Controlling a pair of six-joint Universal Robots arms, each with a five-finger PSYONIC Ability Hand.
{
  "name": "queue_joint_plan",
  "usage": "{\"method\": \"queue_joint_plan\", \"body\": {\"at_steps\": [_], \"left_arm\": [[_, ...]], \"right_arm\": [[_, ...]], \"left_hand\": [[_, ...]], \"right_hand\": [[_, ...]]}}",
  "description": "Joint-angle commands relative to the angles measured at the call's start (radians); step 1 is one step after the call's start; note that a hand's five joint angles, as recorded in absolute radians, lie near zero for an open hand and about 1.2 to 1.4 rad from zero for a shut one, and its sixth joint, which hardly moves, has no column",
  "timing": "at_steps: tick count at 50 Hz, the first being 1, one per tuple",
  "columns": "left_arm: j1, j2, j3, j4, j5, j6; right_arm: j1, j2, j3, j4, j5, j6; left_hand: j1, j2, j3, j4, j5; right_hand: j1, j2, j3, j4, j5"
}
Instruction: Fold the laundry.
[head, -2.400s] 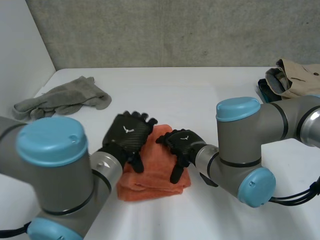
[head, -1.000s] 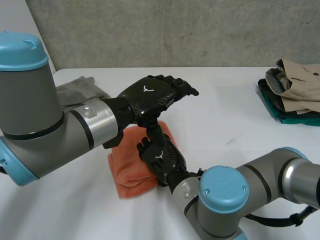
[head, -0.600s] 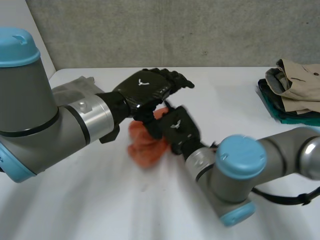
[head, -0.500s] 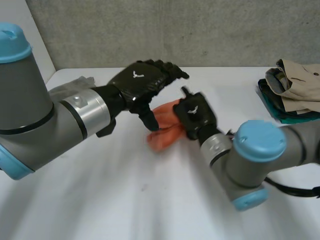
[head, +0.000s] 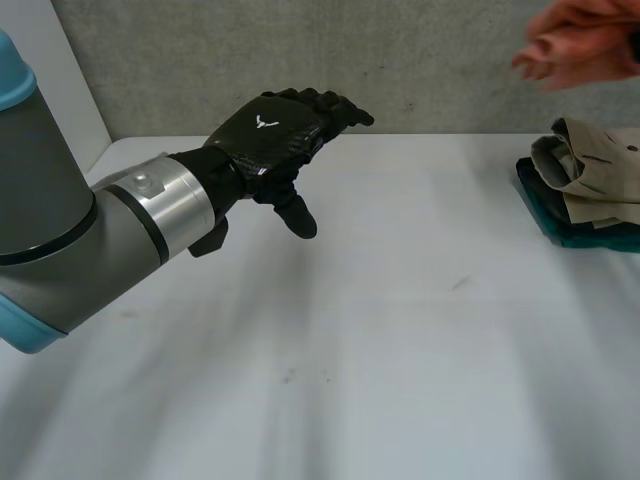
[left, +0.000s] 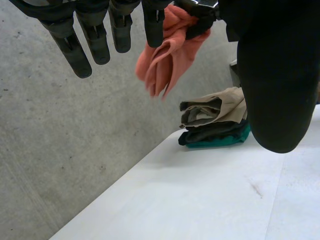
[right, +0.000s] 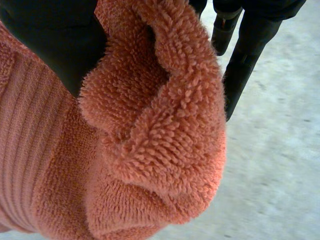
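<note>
An orange towel (head: 583, 42) hangs bunched high in the air at the far right, above the stack of clothes. In the right wrist view the towel (right: 150, 140) is pinched between my right hand's thumb (right: 50, 35) and its fingers (right: 247, 40). The left wrist view shows my right hand (left: 202, 17) curled round the towel's (left: 170, 52) upper end, its folds dangling. My left hand (head: 270, 135) hovers over the back middle of the white table (head: 400, 330), fingers straight and holding nothing.
A stack of folded clothes (head: 585, 185), beige on dark and teal, lies at the table's right edge, also in the left wrist view (left: 215, 122). A grey concrete wall (head: 420, 60) runs behind the table.
My right hand closed on the orange towel, lifted it off the table and swung it up and to the far right. The left hand rose from low over the towel and stayed open.
</note>
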Motion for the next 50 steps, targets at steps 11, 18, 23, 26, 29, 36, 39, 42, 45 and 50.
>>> {"method": "queue_joint_plan", "body": {"at_steps": [11, 18, 23, 26, 29, 36, 39, 42, 45, 50], "left_arm": [[-0.012, -0.01, -0.023, 0.009, 0.001, 0.002], [-0.012, -0.016, -0.046, 0.012, -0.002, 0.007], [-0.013, -0.007, -0.046, 0.012, 0.0, 0.007], [-0.019, -0.002, -0.041, 0.012, 0.0, 0.009], [-0.029, 0.009, -0.035, 0.014, 0.001, 0.01], [-0.042, 0.041, -0.035, 0.012, 0.0, 0.002], [-0.045, 0.047, -0.04, 0.012, 0.0, 0.001], [-0.055, 0.049, -0.041, 0.012, 0.0, 0.001], [-0.064, 0.049, -0.038, 0.012, 0.0, 0.001], [-0.065, 0.059, -0.017, 0.014, 0.001, -0.002]], "right_arm": [[-0.319, 0.438, -0.102, -0.157, -0.388, 0.115], [-0.329, 0.439, -0.039, -0.167, -0.459, 0.099], [-0.329, 0.343, 0.01, -0.139, -0.448, 0.096], [-0.329, 0.272, 0.044, -0.064, -0.438, 0.095], [-0.329, 0.212, 0.052, 0.056, -0.421, 0.095], [-0.361, 0.097, 0.052, 0.347, -0.355, 0.031], [-0.413, 0.053, 0.05, 0.498, -0.323, -0.069], [-0.447, 0.027, 0.035, 0.599, -0.269, -0.176], [-0.47, 0.004, -0.02, 0.701, -0.097, -0.336], [-0.448, -0.059, -0.083, 0.673, 0.156, -0.5]], "left_hand": [[0.023, 0.007, 0.001, 0.01, -0.009], [0.023, 0.007, 0.001, 0.01, -0.009], [0.023, 0.007, 0.001, 0.01, -0.009], [0.023, 0.007, 0.001, 0.01, -0.009], [0.023, 0.007, 0.001, 0.01, -0.009], [0.02, 0.004, -0.002, 0.007, -0.012], [0.02, 0.004, -0.002, 0.007, -0.012], [0.018, 0.001, -0.005, 0.004, -0.015], [0.018, 0.001, -0.005, 0.004, -0.015], [0.02, 0.004, -0.002, 0.007, -0.012]], "right_hand": [[0.39, 0.272, 1.154, 0.217, 0.313], [0.39, 0.272, 1.154, 0.217, 0.313], [0.345, 0.226, 1.109, 0.172, 0.267], [-0.197, -0.316, 0.567, -0.37, -0.275], [-0.597, -0.716, 0.167, -0.77, -0.675], [-0.831, -0.95, -0.067, -1.004, -0.909], [-0.831, -0.95, -0.067, -1.004, -0.909], [-0.831, -0.95, -0.067, -1.004, -0.909], [-0.831, -0.95, -0.067, -1.004, -0.909], [-0.831, -0.95, -0.067, -1.004, -0.909]]}}
